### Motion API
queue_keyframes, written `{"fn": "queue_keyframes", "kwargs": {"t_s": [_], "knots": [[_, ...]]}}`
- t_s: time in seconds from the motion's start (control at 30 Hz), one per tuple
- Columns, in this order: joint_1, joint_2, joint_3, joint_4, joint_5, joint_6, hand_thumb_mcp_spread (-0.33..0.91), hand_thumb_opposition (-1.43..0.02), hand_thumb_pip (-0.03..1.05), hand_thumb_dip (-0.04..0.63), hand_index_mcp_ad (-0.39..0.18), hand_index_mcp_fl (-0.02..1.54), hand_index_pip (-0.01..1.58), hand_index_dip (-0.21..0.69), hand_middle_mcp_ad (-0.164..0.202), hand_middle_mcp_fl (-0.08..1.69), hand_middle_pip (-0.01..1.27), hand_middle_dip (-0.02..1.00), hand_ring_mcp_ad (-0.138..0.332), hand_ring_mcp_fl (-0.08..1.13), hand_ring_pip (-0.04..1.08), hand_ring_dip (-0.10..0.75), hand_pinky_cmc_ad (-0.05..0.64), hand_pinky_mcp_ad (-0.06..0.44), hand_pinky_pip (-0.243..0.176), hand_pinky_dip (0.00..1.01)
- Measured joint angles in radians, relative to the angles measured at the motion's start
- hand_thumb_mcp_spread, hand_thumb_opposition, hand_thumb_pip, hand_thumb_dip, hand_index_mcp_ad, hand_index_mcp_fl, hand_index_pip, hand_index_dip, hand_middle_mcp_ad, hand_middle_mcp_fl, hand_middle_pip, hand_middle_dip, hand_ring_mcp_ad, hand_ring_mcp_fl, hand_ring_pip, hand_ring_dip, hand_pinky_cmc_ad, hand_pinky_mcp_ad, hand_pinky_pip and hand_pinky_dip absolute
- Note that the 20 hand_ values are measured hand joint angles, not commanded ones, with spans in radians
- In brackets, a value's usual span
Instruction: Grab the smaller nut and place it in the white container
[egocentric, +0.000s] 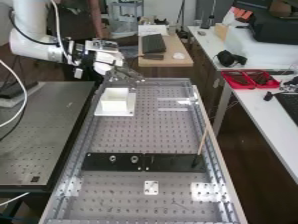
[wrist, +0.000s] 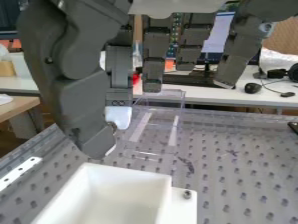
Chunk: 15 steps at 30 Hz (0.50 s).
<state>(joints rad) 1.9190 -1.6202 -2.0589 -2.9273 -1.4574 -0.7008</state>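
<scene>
Two metal parts, the larger nut and the bearing, stand on the flat black bar, well apart from the white container, toward the near end of the bench. My hand is near the container, at its far side in the high view. I have it closed, with nothing to be seen in it, and I cannot tell where the smaller nut is. The container sits on a white plate, near two pale strips.
</scene>
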Motion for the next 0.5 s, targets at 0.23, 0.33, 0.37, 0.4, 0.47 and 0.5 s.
{"fn": "queue_keyframes", "kwargs": {"t_s": [0.23,0.33,0.37,0.4,0.47,0.5], "knots": [[0.038,-0.025,-0.004,0.013,0.027,0.043,0.47,-0.93,0.58,0.265,-0.147,0.33,1.53,0.236,-0.002,0.36,0.12,0.24,0.075,0.1,0.11,0.126,0.346,0.297,0.051,0.35],[0.042,-0.035,-0.007,0.023,0.03,0.052,0.48,-0.95,0.58,0.267,-0.143,0.36,1.53,0.236,0.0,0.36,0.12,0.24,0.075,0.1,0.11,0.126,0.346,0.297,0.051,0.35],[0.042,-0.039,-0.009,0.026,0.031,0.055,0.48,-0.95,0.58,0.267,-0.143,0.36,1.53,0.236,0.0,0.36,0.12,0.24,0.075,0.1,0.11,0.126,0.346,0.297,0.051,0.35],[0.042,-0.043,-0.011,0.029,0.031,0.059,0.47,-0.95,0.58,0.267,-0.143,0.36,1.53,0.237,0.0,0.36,0.12,0.24,0.077,0.1,0.11,0.126,0.346,0.297,0.051,0.35],[0.041,-0.048,-0.013,0.032,0.031,0.064,0.47,-0.95,0.58,0.267,-0.143,0.36,1.53,0.248,0.0,0.37,0.12,0.25,0.077,0.1,0.11,0.126,0.346,0.297,0.051,0.35],[0.04,-0.052,-0.015,0.033,0.031,0.066,0.48,-0.95,0.58,0.267,-0.143,0.38,1.53,0.251,0.0,0.36,0.12,0.24,0.077,0.1,0.11,0.126,0.346,0.297,0.051,0.35]]}}
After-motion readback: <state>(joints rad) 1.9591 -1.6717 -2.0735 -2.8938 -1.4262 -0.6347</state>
